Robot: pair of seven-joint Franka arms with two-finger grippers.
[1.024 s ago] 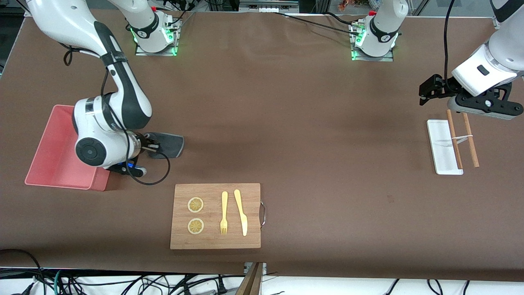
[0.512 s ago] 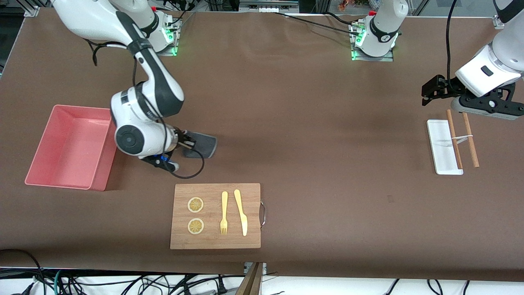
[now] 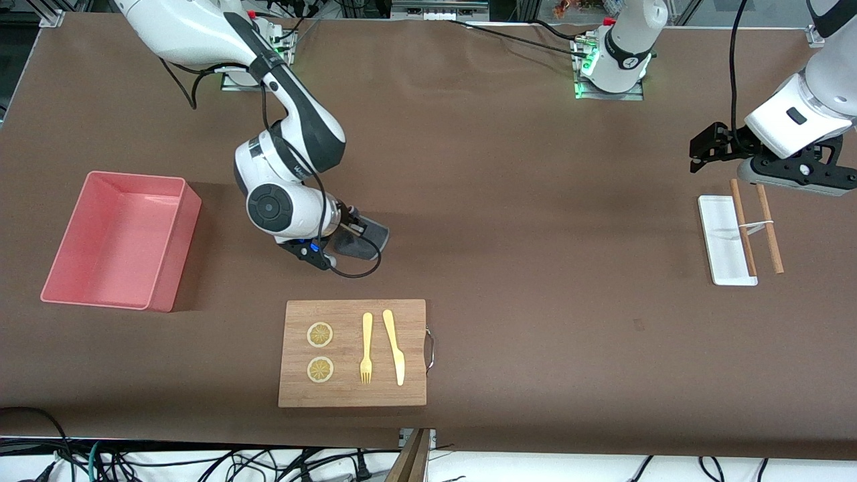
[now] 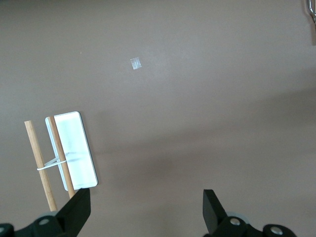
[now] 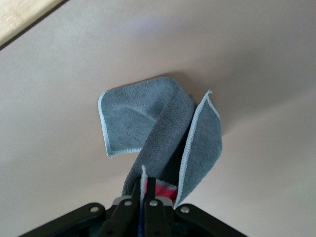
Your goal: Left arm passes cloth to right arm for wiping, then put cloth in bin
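- Grey microfibre, pale-edged: the cloth point(image 5: 163, 133) is pinched by one end between the closed fingers of the right gripper point(image 3: 349, 227), and its free folds trail onto the brown table point(image 3: 509, 201).
- The cloth point(image 3: 365, 239) lies farther from the front camera than the wooden board point(image 3: 353, 353), and between the board and the right arm point(image 3: 281, 167), whose silver-cuffed wrist leans low over it.
- The board carries two lemon slices point(image 3: 320, 335), a yellow fork point(image 3: 366, 348) and a yellow knife point(image 3: 395, 347).
- The salmon-pink bin point(image 3: 60, 281) sits well apart from the cloth, toward the right arm's end of the table.
- The left gripper point(image 3: 703, 144) waits in the air with its fingers point(image 4: 74, 215) spread wide, holding nothing, over bare table just beside a white tray point(image 3: 716, 221).
- Two wooden sticks point(image 4: 42, 170) joined by a white tie rest partly on that tray point(image 4: 81, 148).
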